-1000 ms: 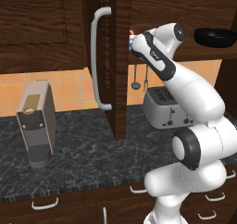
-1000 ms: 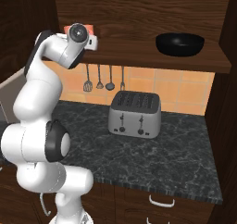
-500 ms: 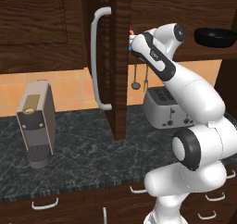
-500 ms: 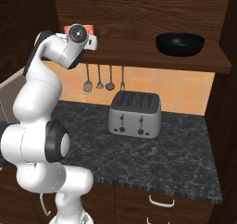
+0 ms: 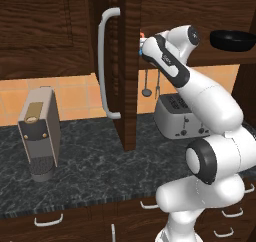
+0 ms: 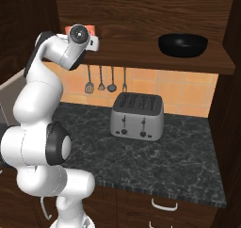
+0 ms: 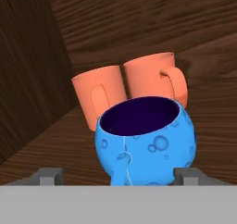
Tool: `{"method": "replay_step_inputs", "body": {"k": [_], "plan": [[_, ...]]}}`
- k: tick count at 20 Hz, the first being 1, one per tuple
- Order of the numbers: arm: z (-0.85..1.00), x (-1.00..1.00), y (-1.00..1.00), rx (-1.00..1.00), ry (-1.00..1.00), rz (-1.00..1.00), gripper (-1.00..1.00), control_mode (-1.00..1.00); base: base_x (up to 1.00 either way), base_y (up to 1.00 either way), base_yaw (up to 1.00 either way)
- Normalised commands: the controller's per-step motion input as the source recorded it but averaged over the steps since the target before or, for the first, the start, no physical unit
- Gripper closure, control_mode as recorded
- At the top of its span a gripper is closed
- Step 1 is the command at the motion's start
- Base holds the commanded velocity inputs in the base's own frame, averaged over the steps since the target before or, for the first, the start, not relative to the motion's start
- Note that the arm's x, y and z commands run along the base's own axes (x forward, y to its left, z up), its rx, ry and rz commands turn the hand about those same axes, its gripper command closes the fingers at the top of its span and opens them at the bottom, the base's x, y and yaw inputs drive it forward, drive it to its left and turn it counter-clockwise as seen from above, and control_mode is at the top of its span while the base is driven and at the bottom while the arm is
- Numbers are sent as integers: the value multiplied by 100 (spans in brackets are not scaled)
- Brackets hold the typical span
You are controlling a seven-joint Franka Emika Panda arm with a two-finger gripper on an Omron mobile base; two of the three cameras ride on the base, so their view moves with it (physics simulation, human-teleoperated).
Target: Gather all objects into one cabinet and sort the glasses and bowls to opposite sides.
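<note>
On the wooden shelf of the open cabinet (image 5: 125,86), a small bright-blue cup (image 7: 146,142) stands upright between my fingertips (image 7: 50,175). My gripper (image 7: 118,177) is open, with one jaw wide on each side of the cup. Two coral-orange mugs (image 7: 125,91) stand side by side just behind the cup, against the left wall. My hand reaches into the left end of the shelf (image 5: 142,45) (image 6: 90,39). The wide black bowl (image 6: 182,44) (image 5: 232,40) sits at the right end of the same shelf.
The cabinet door with its long pale bar handle (image 5: 103,66) stands open to the left of my arm. A silver toaster (image 6: 137,115) sits on the dark counter below, and utensils (image 6: 106,78) hang on the wall. A coffee machine (image 5: 40,133) stands on the counter's left.
The arm holds its pose at the shelf. The jaws have gone from shut to wide apart, and the mugs and bowl have not moved.
</note>
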Motion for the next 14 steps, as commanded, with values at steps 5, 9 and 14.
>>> {"method": "replay_step_inputs", "body": {"k": [5,9,14], "plan": [[27,-43,-1,-3,-13,0,-100,-100,0,0,0],[36,-92,-10,-15,-16,-4,-100,-100,0,0,0],[10,-100,-43,-13,-8,-15,-100,-100,0,0,0]]}}
